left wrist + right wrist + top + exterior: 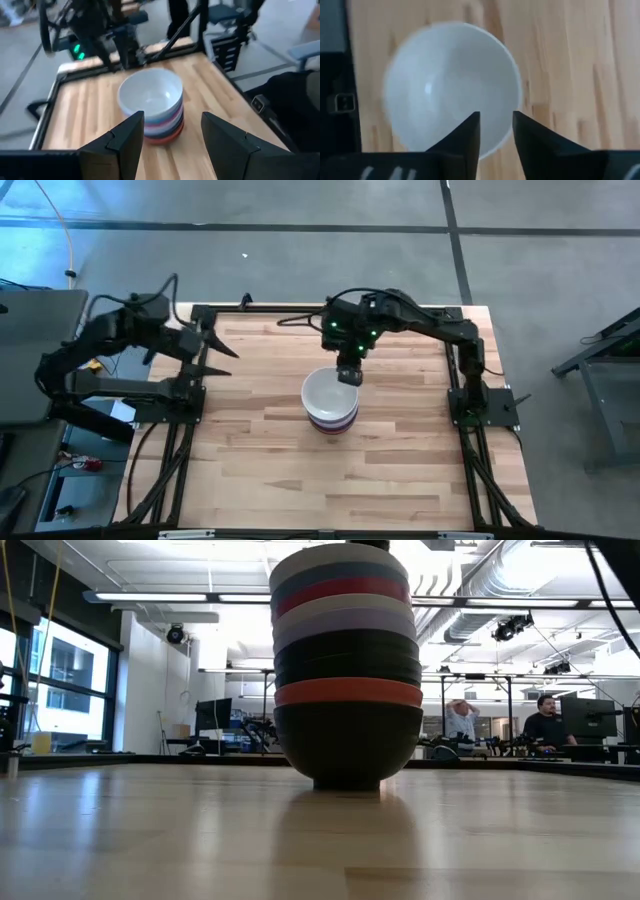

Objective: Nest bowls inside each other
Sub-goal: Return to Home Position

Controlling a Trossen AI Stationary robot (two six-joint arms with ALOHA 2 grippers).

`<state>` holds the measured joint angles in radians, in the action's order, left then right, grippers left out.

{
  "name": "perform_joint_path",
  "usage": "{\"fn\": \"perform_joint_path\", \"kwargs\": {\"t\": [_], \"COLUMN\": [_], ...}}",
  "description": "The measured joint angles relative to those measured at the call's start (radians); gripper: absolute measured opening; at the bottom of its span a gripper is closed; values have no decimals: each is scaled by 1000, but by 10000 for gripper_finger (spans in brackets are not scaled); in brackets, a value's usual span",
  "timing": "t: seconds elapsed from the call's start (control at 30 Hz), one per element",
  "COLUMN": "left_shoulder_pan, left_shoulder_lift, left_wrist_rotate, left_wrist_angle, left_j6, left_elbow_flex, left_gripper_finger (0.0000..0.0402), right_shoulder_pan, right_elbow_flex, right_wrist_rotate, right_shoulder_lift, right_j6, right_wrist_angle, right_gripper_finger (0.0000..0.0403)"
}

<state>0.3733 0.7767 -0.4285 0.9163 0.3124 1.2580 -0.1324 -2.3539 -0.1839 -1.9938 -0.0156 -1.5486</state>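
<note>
while the right gripper (349, 375) is hanging just above the far rim of the stack (330, 408), its fingers are sitting a little apart and gripping nothing, and its wrist view is looking down through that narrow gap into the white bowl (450, 85) on top. that slack, empty grip is suggesting a release, with the gripper poised over the rim because that is where a bowl gets let go. the left gripper (225, 360) is waiting well apart at the left side of the table (260, 470), fingers spread wide and empty, pointing toward the stack so as to be leaving the middle free. the stack is standing upright near the table's centre, and the low view is showing its rims layered closely, black at the base, then pink, black, lavender, white, pink and blue bands under the white one, each bowl sitting level inside the one below. no loose bowl is showing anywhere, so the nesting is looking complete. what is remaining is probably the arms pulling back, and the right one is needing to rise clear first, since a sideways move could be clipping the top rim.
</note>
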Motion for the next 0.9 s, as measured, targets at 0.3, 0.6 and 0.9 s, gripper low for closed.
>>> {"fn": "perform_joint_path", "kwargs": {"t": [0.3,0.6,0.9], "left_shoulder_pan": [0,0,0], "left_shoulder_lift": [-99,-205,-284], "left_wrist_rotate": [-68,-39,63], "left_wrist_angle": [-433,-662,-680], "left_j6": [13,-1,-57], "left_elbow_flex": [-274,-356,-361], "left_gripper_finger": [188,188,188], "right_shoulder_pan": [83,152,199], "right_elbow_flex": [-1,43,338], "right_wrist_rotate": [-1,0,119], "right_shoulder_lift": [191,434,808], "right_j6": [249,336,336], "right_wrist_angle": [210,238,422], "right_gripper_finger": [126,126,126]}}
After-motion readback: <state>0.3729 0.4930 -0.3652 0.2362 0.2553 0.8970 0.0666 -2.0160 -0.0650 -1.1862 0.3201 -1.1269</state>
